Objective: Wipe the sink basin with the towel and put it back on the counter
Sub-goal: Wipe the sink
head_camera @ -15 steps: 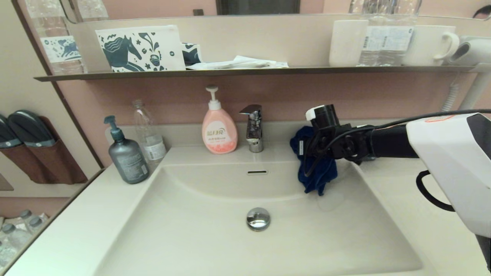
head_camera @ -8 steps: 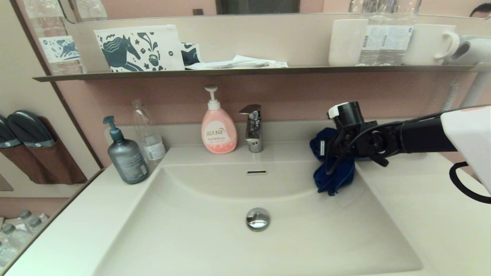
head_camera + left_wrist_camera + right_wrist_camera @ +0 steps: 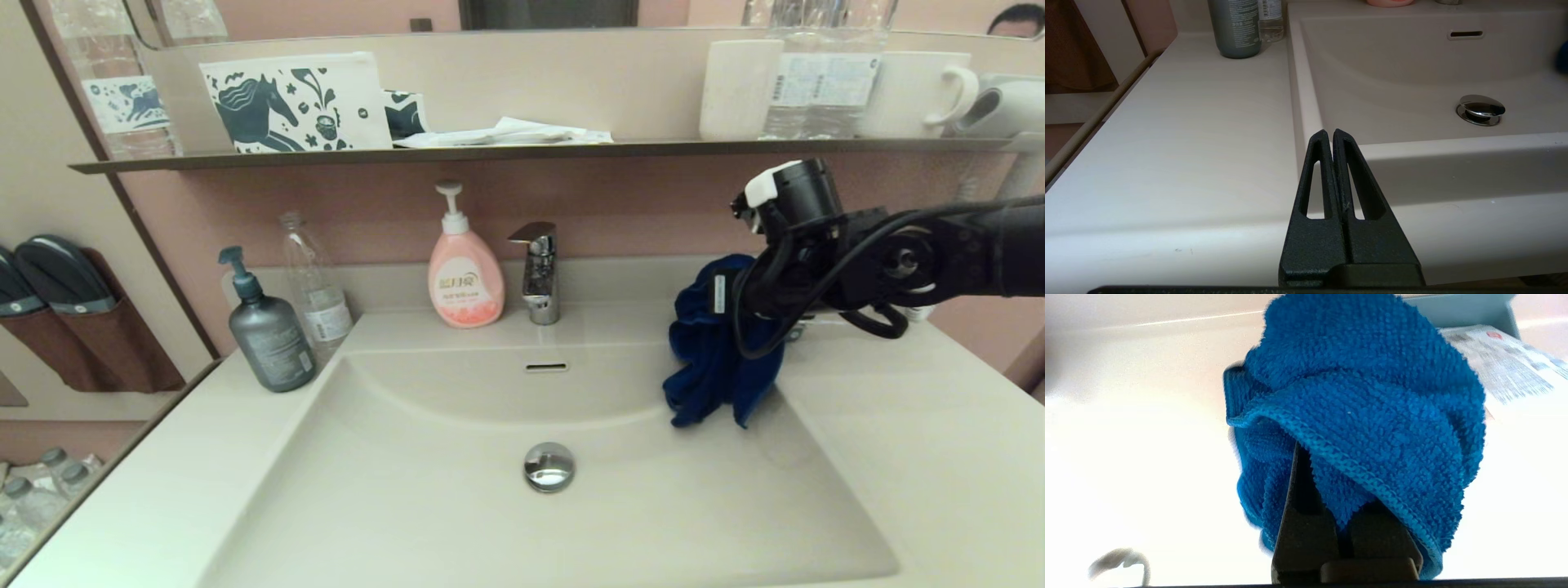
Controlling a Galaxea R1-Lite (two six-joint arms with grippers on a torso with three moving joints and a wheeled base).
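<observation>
right gripper (image 3: 1331, 506) holding the blue towel (image 3: 714, 359) above the sink basin's (image 3: 457, 523) back right corner

its fingers are clamping the bunched towel, which is hanging over the basin rim beside the counter (image 3: 914, 425), right of the faucet (image 3: 539, 273). left gripper (image 3: 1329, 136) is sitting with fingers pressed together at the counter's front edge, near the basin's front left corner.

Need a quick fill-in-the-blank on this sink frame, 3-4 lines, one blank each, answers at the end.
1. The right end effector is shut on the ____ towel.
2. The towel hangs over the back right corner of the sink ____.
3. The left end effector is parked over the counter with its fingers ____.
4. The chrome drain plug sits in front of the faucet, whose neighbour on the robot's left is a ____ soap bottle.

Missing words: blue; basin; shut; pink
</observation>
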